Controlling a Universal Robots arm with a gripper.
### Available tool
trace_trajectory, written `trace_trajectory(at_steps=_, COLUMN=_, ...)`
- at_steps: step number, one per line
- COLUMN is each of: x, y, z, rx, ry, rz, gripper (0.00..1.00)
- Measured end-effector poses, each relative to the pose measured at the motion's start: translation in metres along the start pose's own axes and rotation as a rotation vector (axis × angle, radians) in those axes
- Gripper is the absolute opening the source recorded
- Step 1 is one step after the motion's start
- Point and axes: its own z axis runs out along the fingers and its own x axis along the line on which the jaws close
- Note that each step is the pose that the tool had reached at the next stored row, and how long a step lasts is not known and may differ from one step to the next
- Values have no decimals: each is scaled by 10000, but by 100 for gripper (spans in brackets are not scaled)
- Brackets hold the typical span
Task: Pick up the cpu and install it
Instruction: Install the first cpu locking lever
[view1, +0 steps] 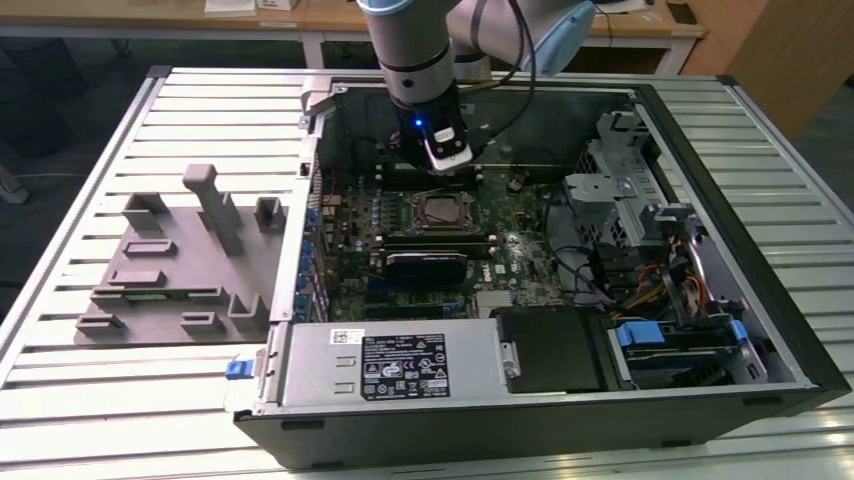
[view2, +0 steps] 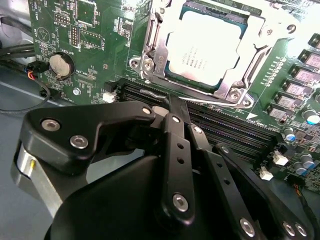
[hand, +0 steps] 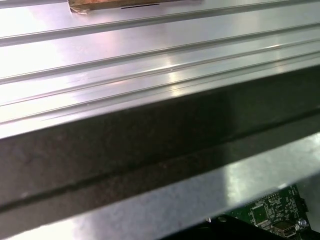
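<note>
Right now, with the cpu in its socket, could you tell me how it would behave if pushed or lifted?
The cpu looks like a thin flat plate, so probably stiff and light. Its smooth metal top may be slippery. The metal bracket frames it, so a sideways push likely would not shift it.

The arm (view1: 407, 50) is showing a grey tube with pale blue joint caps (view1: 561, 30), a black cable (view1: 523, 60) trailing beside it. A small blue light (view1: 418, 126) is glowing at the wrist. The hand (view2: 170, 102) is showing matte black links, silver screws (view2: 180, 201) and a silver collar (view2: 30, 170).
</note>
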Motion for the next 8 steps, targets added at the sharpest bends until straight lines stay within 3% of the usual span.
trace_trajectory(at_steps=8, x=4, y=-4, z=21, rx=-10, ry=-29, rz=-3, gripper=11)
